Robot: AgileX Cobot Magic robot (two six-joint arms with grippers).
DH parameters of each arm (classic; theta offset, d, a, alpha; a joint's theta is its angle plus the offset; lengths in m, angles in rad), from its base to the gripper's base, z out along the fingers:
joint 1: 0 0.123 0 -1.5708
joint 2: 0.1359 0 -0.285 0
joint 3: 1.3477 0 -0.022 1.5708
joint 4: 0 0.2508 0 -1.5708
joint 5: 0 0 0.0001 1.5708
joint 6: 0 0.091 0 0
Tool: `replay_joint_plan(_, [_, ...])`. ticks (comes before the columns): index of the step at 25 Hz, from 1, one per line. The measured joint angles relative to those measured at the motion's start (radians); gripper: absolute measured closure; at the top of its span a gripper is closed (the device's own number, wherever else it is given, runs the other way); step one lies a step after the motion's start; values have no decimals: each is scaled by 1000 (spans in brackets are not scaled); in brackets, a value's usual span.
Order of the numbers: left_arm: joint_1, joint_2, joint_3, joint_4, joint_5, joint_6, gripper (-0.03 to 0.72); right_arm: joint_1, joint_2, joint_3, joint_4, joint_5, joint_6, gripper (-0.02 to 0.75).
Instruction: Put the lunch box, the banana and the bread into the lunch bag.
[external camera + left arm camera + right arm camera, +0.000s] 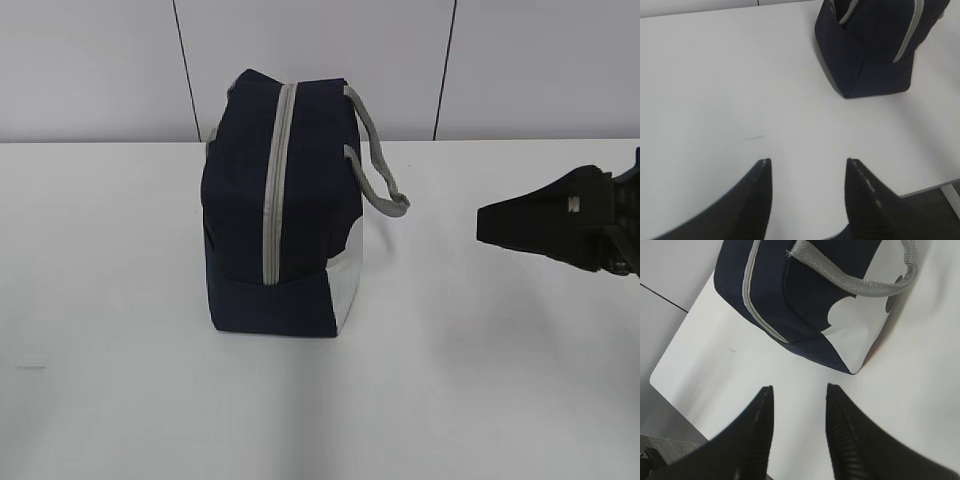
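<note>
Right gripper (480,222), jaws spread and empty, sits nearest the lunch bag (280,200), which stands zipped to its left (no lunch box, banana or bread visible); left gripper (807,162) gapes too.

Obstacle: lunch bag (280,220), upright mid-table (100,300), zipper closed; bare surface left, right and in front for passage

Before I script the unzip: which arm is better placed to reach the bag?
Probably right. The right gripper hangs open beside the bag, near its handle. The left gripper, also open, sits farther off, out of the exterior view.
</note>
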Motion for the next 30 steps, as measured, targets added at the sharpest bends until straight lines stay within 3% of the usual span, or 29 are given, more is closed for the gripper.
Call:
replay_joint_plan(4, [0,-6,4,21,0,-17,330,0,0,0,0,-6,0,451])
replay_joint_plan(9, [0,-6,6,34,0,-28,128,0,0,0,0,-21,0,451])
replay_joint_plan(11, [0,-6,6,35,0,-30,98,0,0,0,0,-23,0,451])
replay_joint_plan(23, [2,-15,6,35,0,-32,188,0,0,0,0,-1,-2,454])
replay_joint_plan(30, [122,-49,6,35,0,-32,189,0,0,0,0,184,9,454])
